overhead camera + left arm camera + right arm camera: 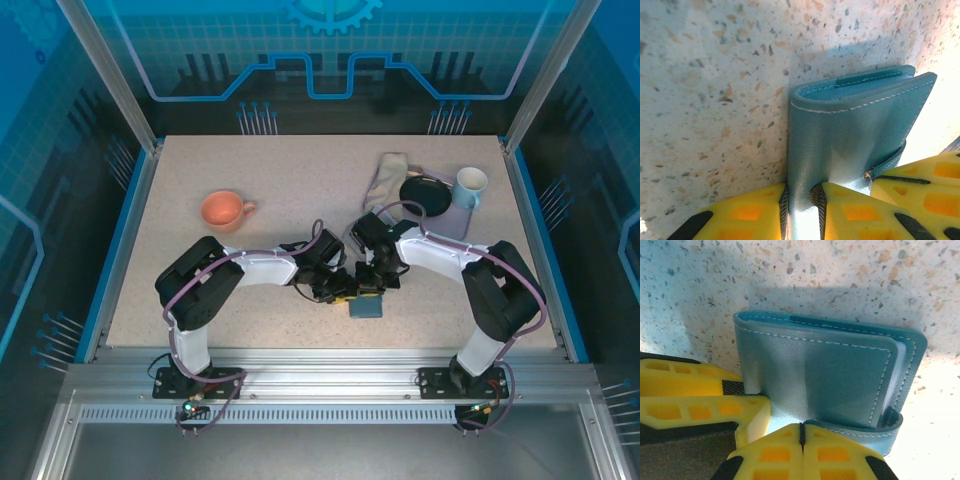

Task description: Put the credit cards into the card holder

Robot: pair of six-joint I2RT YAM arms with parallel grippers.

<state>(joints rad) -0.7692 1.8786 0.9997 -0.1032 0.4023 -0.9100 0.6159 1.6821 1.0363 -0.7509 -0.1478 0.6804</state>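
Observation:
The slate-blue card holder (367, 307) lies about flat on the speckled table, between the two grippers at the front middle. My left gripper (799, 212) is shut on a fold of the card holder (850, 130), its yellow fingers (740, 217) pinching the leather. My right gripper (801, 435) is shut on the strap edge of the card holder (815, 370). In the top view the left gripper (345, 292) and right gripper (373, 284) almost touch. A dark teal strip (870, 78) shows inside the folds; I cannot tell whether it is a card. No loose credit cards are in view.
An orange cup (224, 210) sits at the middle left. At the back right are a crumpled cloth (388, 178), a black dish (424, 192), a light blue mug (470, 187) and a small grey tray (455, 220). Blue rails edge the table on both sides.

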